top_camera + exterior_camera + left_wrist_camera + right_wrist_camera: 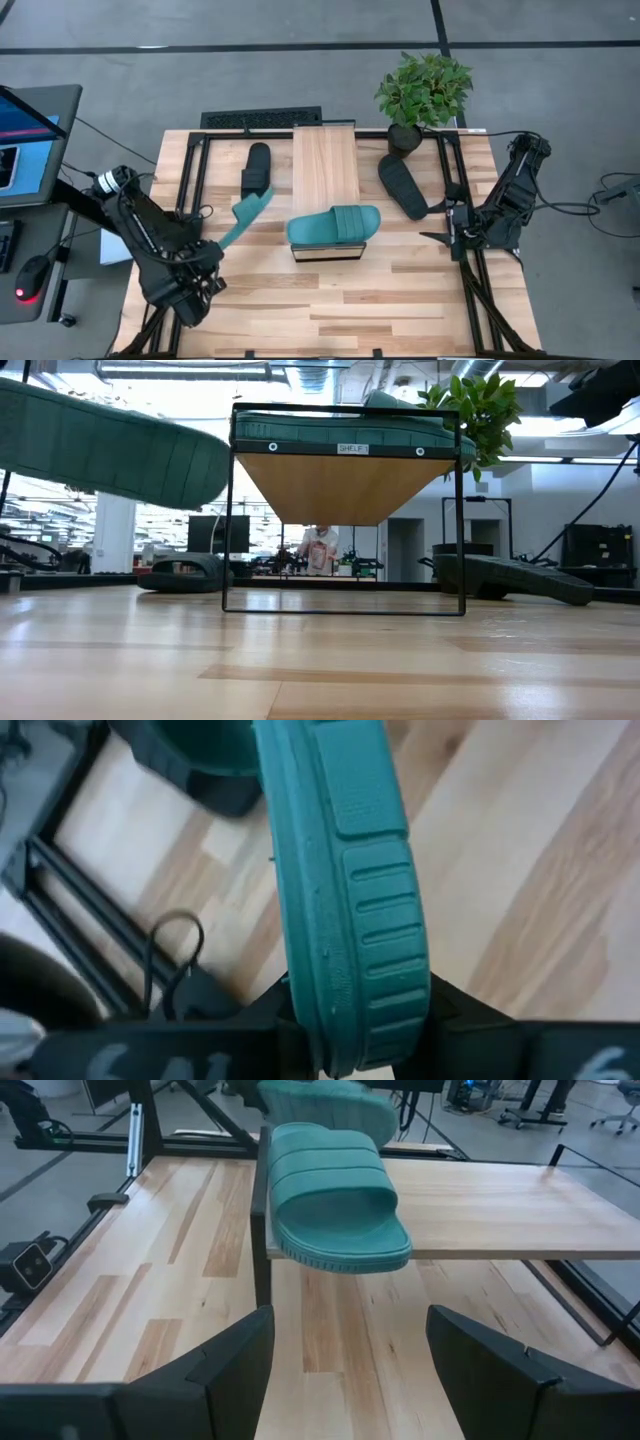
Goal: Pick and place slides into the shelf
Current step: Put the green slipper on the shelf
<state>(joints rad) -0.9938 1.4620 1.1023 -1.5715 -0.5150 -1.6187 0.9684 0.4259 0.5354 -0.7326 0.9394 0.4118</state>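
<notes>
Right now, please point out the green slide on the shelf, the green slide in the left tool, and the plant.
Green slide on the shelf (335, 224), high view, on its strap.
Held green slide (350, 890), left wrist view, on its sole.
Plant (424, 88), high view, on its leaves.

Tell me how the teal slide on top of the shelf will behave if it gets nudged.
The teal slide lies flat on its sole, so it would probably slide rather than roll. Its toe overhangs the edge of the shelf, so a nudge that way might tip it off. The ribbed rubber looks light and a little bendy; the right tool stands open, short of it.
</notes>
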